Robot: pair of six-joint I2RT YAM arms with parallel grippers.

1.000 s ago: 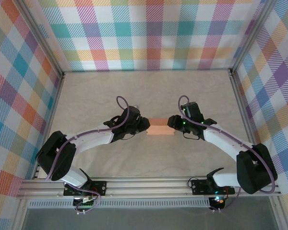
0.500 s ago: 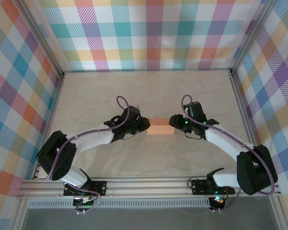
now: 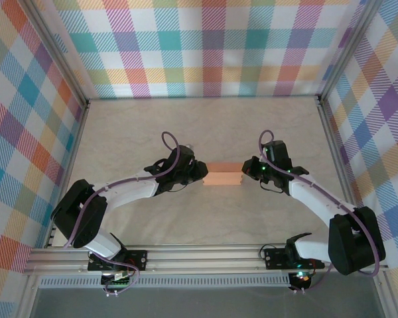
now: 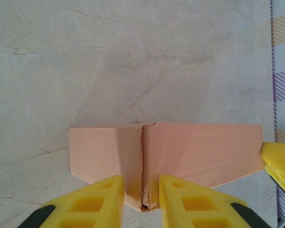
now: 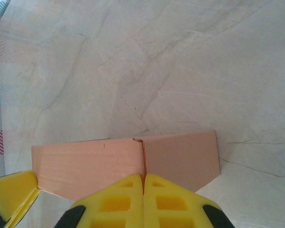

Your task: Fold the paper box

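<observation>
Paper box [image 3: 223,174] in the middle of the table [image 3: 146,132], one gripper at each end.
Left gripper [image 4: 141,190] is clamped on the end ridge. Right gripper [image 5: 143,184] has its fingers pressed together at the opposite corner. For a clean fold, hold the left end firm and press squarely along the crease. No writing is readable.
</observation>
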